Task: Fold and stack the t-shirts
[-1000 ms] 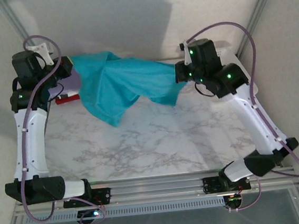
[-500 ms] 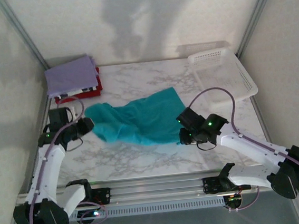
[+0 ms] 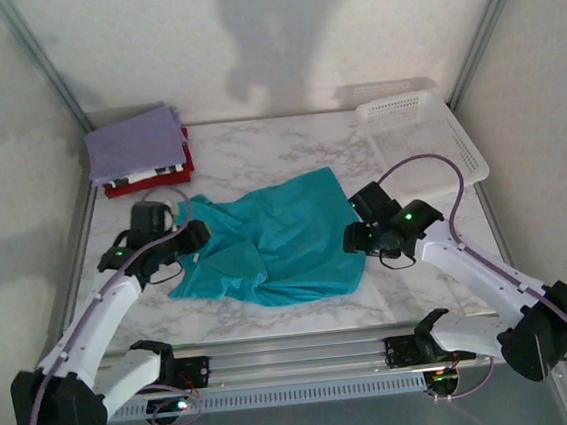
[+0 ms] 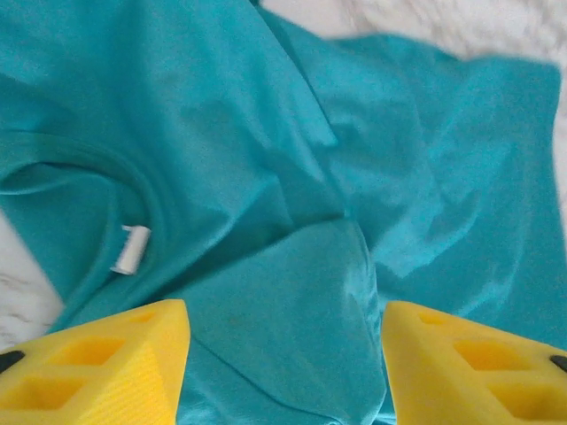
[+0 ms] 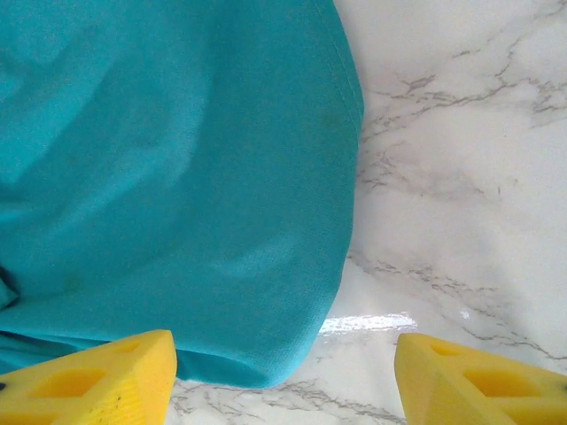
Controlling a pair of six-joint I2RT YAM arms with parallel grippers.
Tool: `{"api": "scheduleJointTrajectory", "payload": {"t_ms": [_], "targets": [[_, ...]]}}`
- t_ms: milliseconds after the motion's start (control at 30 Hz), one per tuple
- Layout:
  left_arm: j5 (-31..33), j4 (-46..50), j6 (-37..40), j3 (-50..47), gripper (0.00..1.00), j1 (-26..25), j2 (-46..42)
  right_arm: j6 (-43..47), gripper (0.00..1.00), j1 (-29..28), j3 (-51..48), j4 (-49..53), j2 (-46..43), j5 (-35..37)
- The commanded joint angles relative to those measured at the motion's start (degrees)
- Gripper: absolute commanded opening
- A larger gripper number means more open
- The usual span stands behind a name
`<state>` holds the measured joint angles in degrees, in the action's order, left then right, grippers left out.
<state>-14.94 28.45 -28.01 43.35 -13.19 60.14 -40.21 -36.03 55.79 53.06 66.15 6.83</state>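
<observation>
— Where is the teal t-shirt [image 3: 276,238] lying?
— It is lying crumpled at the middle of the table [image 3: 288,152], with the folded t-shirts [image 3: 137,151] sitting at its eleven o'clock.
— And the grippers?
— The left gripper [image 3: 194,239] is hanging over its nine o'clock edge and the right gripper [image 3: 354,238] over three o'clock. Both are gaping and gripping nothing.

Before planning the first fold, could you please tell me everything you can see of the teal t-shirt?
The teal t-shirt is plain, soft-looking cloth, lying crumpled and unfolded on the marble table, near its middle. Its neckline faces up, showing a white label inside the collar; creases run across it. The left gripper and right gripper, both open, sit over its two sides, holding nothing.
</observation>
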Motion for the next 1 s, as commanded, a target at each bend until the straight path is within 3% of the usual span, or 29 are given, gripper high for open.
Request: {"api": "scheduleJointTrajectory", "payload": {"t_ms": [0, 100, 400, 533, 700, 900, 967], "targets": [[10.58, -1.63, -1.39, 1.45, 0.54, -6.9, 5.26, 1.07, 0.67, 1.45, -1.83, -1.15, -0.55, -2.47], [15.63, -2.17, 0.8, 4.54, 0.5, -11.81, 12.26, 1.24, 0.67, 2.75, -3.52, -2.58, -0.68, -3.34], [12.43, -12.92, 0.5, 8.41, 0.54, -20.73, 27.73, 2.94, 0.67, 5.83, -4.05, -5.76, 2.47, -5.99], [14.65, -12.24, -0.16, 10.35, 0.48, -23.27, 32.56, 3.93, 0.67, 6.65, -3.67, -6.39, 3.86, -6.82], [26.06, -6.22, -1.1, 13.21, 0.35, -25.61, 36.42, 4.61, 0.67, 7.64, -3.98, -6.39, 3.8, -6.98], [22.79, -6.98, -0.29, 13.16, 0.39, -26.05, 38.22, 5.62, 0.67, 9.02, -4.46, -6.29, 3.0, -7.24], [22.91, -6.35, -0.2, 13.46, 0.29, -26.27, 39.0, 5.75, 0.67, 9.4, -4.46, -6.16, 2.65, -7.27]]}}
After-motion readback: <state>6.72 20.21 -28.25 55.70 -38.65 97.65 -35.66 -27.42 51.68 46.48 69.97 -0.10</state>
